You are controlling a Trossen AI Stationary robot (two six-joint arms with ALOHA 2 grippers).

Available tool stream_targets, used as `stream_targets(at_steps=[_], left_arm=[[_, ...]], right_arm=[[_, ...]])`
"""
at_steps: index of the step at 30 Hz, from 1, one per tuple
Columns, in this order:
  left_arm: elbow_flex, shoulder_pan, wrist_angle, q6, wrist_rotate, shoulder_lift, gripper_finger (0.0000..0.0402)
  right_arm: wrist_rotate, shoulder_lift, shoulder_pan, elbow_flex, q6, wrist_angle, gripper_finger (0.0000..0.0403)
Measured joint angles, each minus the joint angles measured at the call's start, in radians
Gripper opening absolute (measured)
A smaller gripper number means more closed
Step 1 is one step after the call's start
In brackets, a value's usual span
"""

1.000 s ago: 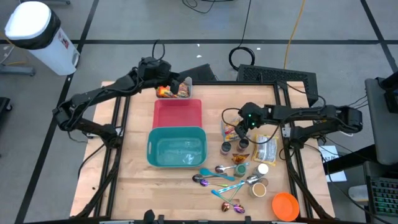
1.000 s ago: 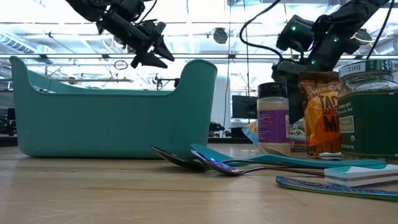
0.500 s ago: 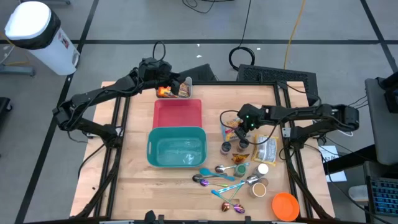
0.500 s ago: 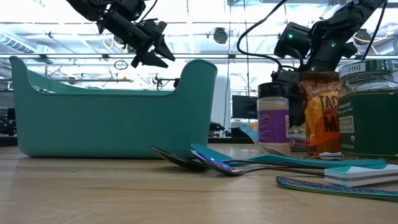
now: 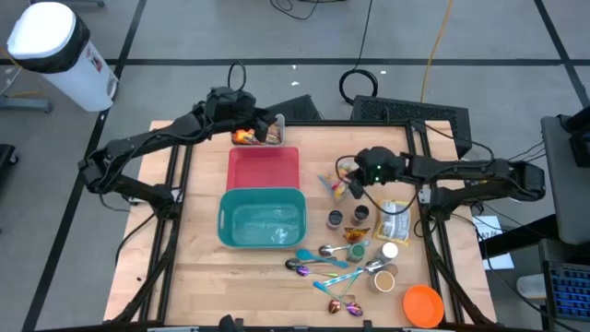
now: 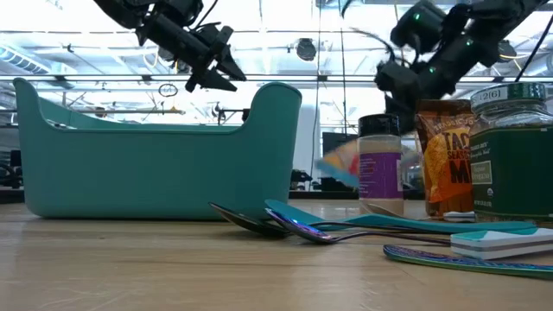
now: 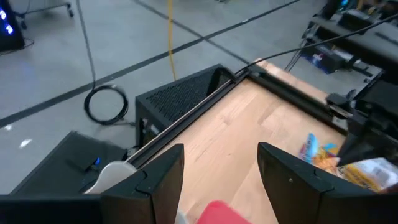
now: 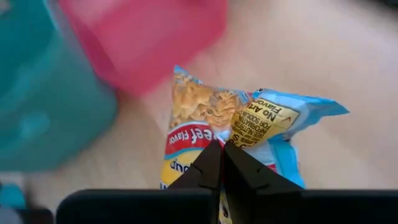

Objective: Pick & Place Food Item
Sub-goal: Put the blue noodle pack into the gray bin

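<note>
A blue-and-yellow noodle packet (image 8: pixel 208 115) hangs above the table right of the pink bin (image 5: pixel 263 168), with my right gripper (image 8: pixel 221 163) shut on it. In the high view the packet (image 5: pixel 332 184) is left of that gripper (image 5: pixel 350 183). In the low view it is a blur (image 6: pixel 340 164) above the table top. The teal bin (image 5: pixel 262 219) stands on the near side of the pink one. My left gripper (image 5: pixel 263 135) hovers open above the pink bin's far edge, with nothing between its fingers (image 7: pixel 165 177). My right gripper pinches an edge of the noodle packet (image 8: pixel 239 135) between its two fingertips. The fingers come at a downward slant from the table's right. The packet is lifted clear of the table and sticks out beyond the fingertips toward the pink bin.
Jars and spice bottles (image 5: pixel 347 217), a snack bag (image 5: pixel 393 219), several spoons (image 5: pixel 327 263), a cup (image 5: pixel 383 277) and an orange bowl (image 5: pixel 423 304) crowd the near right. A tall orange bag (image 6: pixel 445 155) and a green jar (image 6: pixel 511 151) stand close in the low view.
My right gripper has shut on the noodle packet and risen with it, drawing slightly toward the far edge. The packet, which lay on the table among the jars, is now lifted clear.
</note>
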Motion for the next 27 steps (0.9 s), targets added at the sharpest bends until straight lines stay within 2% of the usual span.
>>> stream_targets(at_steps=[5, 12, 17, 27], left_arm=[[0.000, -0.041, 0.090, 0.014, 0.000, 0.000, 0.0212], [0.000, -0.103, 0.226, 0.026, 0.001, 0.000, 0.0212], [0.000, -0.147, 0.294, 0.026, 0.002, 0.000, 0.0212], [0.000, -0.225, 0.404, 0.026, 0.004, 0.008, 0.0212]], right_arm=[[0.058, -0.036, 0.000, 0.000, -0.068, 0.184, 0.0001], [0.127, -0.028, 0.000, 0.000, -0.200, 0.568, 0.0001], [0.127, -0.012, 0.000, 0.000, -0.279, 0.816, 0.0000], [0.125, 0.066, 0.000, 0.000, -0.344, 1.139, 0.0000]])
